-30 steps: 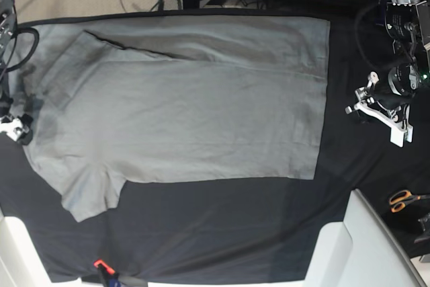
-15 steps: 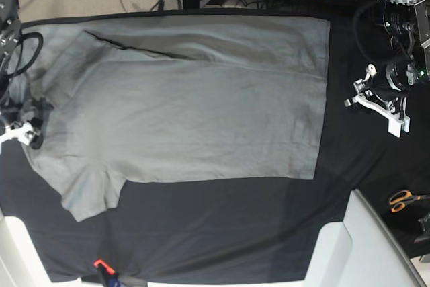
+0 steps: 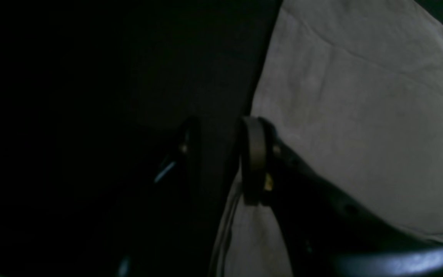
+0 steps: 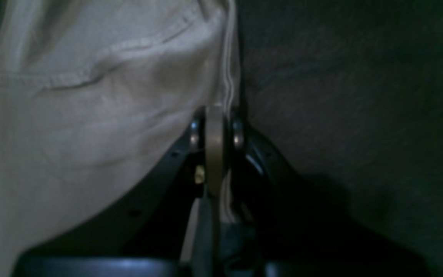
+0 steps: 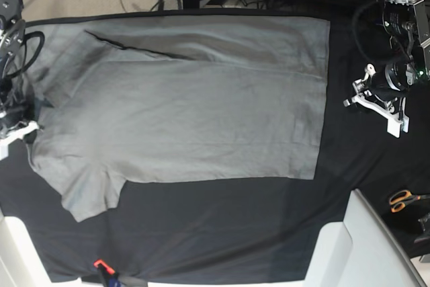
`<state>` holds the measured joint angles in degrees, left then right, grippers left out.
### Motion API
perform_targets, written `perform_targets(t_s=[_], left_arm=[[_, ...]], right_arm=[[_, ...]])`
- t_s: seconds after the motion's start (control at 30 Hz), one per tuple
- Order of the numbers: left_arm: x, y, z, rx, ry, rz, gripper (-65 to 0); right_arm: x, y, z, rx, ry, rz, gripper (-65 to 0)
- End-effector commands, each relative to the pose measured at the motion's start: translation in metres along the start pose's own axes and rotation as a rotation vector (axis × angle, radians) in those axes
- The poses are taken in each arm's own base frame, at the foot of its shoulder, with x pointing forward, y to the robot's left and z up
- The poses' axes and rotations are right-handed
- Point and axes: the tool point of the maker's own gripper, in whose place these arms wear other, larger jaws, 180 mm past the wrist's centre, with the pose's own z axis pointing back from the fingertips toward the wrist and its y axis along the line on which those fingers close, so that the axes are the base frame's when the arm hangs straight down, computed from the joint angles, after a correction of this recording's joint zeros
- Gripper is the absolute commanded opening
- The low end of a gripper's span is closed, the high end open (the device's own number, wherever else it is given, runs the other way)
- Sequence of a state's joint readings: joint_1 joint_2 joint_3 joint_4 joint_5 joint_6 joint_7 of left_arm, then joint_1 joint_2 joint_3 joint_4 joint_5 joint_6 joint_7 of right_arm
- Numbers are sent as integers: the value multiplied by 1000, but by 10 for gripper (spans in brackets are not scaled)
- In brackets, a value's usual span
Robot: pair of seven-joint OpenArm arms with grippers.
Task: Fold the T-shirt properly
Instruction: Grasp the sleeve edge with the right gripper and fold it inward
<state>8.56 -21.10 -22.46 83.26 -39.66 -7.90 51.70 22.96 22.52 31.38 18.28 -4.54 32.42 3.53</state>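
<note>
Black cloth covers the surface (image 5: 222, 226), and the plain light-grey cotton T-shirt (image 5: 195, 109) lies flat across it. The right gripper (image 4: 214, 127) has its fingers clenched on the shirt's edge at the collar side. The left gripper (image 3: 221, 154) hangs beside the hem, fingers parted, grasping nothing.

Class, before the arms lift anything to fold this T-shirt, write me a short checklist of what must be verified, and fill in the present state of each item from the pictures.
1. Right claw shut on the T-shirt edge: ok, cloth sits between its fingers.
2. Left claw gripping the hem: not ok, its fingers stand apart beside the shirt's edge.
3. Shirt lying flat on the black cloth: ok, only light wrinkles.
4. Far side already folded in: ok.
5. Near sleeve folded in: not ok, it sticks out.
6. Scissors clear of the shirt: ok.
</note>
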Motion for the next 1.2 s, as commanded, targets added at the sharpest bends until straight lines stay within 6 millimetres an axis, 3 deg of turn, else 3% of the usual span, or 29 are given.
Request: perform_targets(t_s=[0.0,0.2,0.67,0.9,1.17], left_arm=[[18,-1,5,-8,-49,-13,-489],[19,-3,5,-11,-50,-18,-489],[17,-5,4,-14,-44,-18,-489],[14,-8,2,-22,-42,-9,-489],[15,-9,1,-25,-44,-8,-489]], right_arm=[[32,-10,4,-12,-82,12,-644],[43,-23,20,-48,-134,92,-647],[44,-25,55,-68,-60,152,-648],[31,-23,79,-62,22,167,-648],[8,-6,100,-29,108,175,-642]])
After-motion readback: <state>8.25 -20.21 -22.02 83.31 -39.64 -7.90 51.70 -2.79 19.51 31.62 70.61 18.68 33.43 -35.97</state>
